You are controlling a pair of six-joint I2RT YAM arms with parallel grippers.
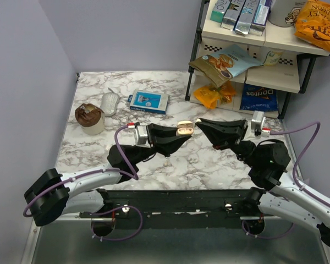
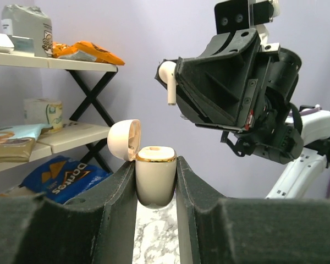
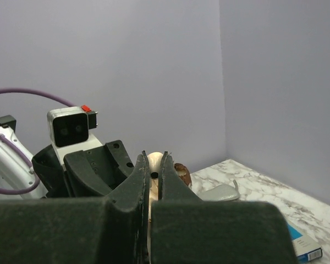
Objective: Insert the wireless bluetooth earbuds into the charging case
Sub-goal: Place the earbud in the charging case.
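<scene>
The word "Doritos" is printed in white on a blue chip bag [image 1: 258, 98], which lies on the lowest shelf of the shelf rack [image 1: 289, 83] at the far right of the counter [image 1: 209, 165]. An orange bag [image 1: 317, 22] on the top shelf has dark lettering, cut off and too small to read. A blue box [image 1: 148, 101] on the counter carries illegible print.

Clamped left pincer [image 1: 182, 132] faces clamped right pincer [image 1: 200, 122], both raised.

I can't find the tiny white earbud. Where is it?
In the left wrist view, the earbud is pinched in the right gripper, in the air just above the open charging case held by the left gripper.
</scene>
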